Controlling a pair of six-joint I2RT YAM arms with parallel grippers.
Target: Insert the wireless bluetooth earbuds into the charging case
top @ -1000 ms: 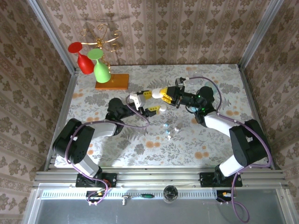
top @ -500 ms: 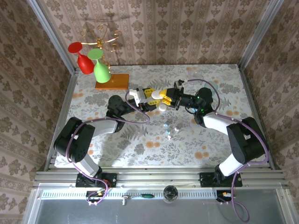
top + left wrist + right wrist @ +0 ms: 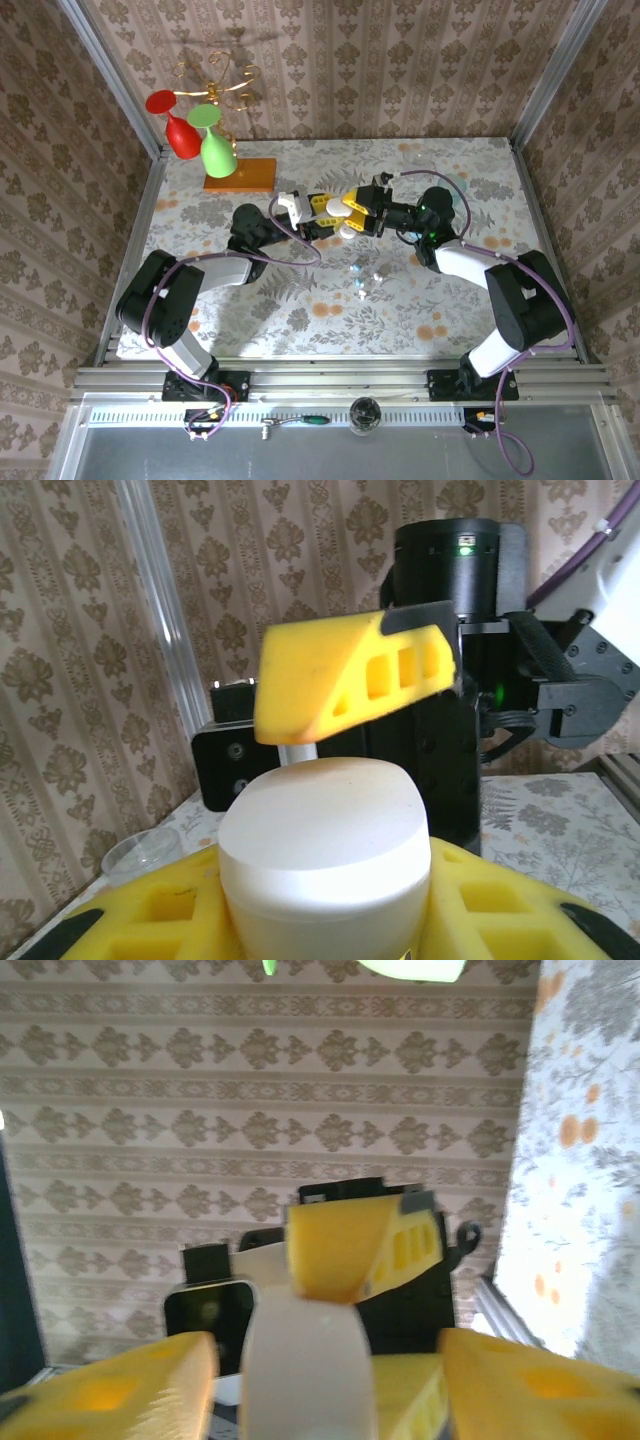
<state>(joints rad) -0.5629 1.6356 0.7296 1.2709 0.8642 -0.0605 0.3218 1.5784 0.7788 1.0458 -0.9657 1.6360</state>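
While the left gripper [image 3: 326,214] pinches a white rounded piece [image 3: 320,840] above the table [image 3: 250,300], the right gripper [image 3: 354,212] stands spread around it, gaps either side. Nearer the bases, seemingly the earbuds [image 3: 378,276] lie close together on the tabletop.

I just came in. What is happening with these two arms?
Both arms meet over the middle of the table. The left gripper grips a white rounded item, and the right gripper has its fingers open on either side of it. A few small pieces lie on the table below, untouched.
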